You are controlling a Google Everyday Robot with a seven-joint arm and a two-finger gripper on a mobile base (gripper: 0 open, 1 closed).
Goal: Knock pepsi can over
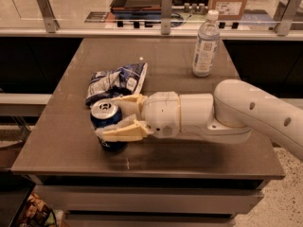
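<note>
Gripper [106,117] low, arm outstretched horizontally

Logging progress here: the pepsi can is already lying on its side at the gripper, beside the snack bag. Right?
No. The camera view shows the pepsi can standing upright at the gripper, beside the snack bag.

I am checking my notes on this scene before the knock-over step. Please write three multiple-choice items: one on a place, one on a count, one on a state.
1. Where is the gripper? A. at the water bottle B. at the pepsi can C. off the table
2. How many bottles stand on the table? A. one B. two C. three
3. The pepsi can is: A. upright B. on its side C. crushed
Key: 1 B, it is at the can; 2 A, only the water bottle; 3 A, its silver top faces up.
</note>
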